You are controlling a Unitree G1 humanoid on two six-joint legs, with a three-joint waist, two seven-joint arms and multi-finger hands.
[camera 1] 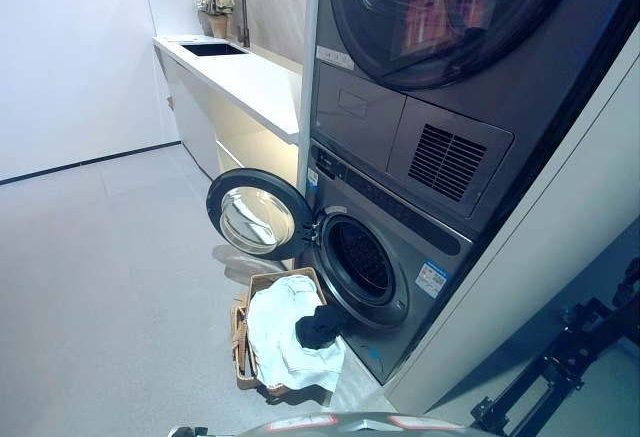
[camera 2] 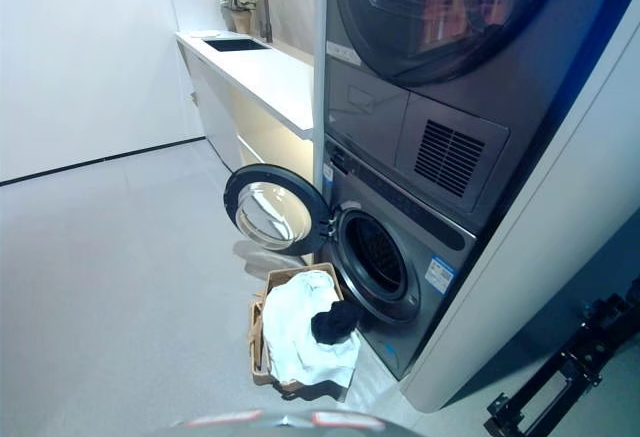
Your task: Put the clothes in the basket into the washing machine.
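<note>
A brown woven basket (camera 1: 243, 345) stands on the floor in front of the washing machine (camera 1: 400, 247). It holds a white cloth (camera 1: 280, 327) that spills over its rim, with a black garment (camera 1: 320, 327) on top at the right. The machine's round door (camera 1: 258, 215) hangs open to the left, and the dark drum opening (camera 1: 362, 260) shows empty. In the right eye view the basket (camera 2: 262, 342) and clothes (camera 2: 300, 332) sit the same way. Neither hand shows in any view.
A dryer (camera 1: 450, 37) is stacked above the washer. A white counter (camera 1: 250, 77) with a sink (camera 1: 212, 49), tap and flower pot runs along the left of the machines. A black stand (camera 1: 560, 367) lies at the lower right. Grey floor (camera 1: 100, 287) spreads left.
</note>
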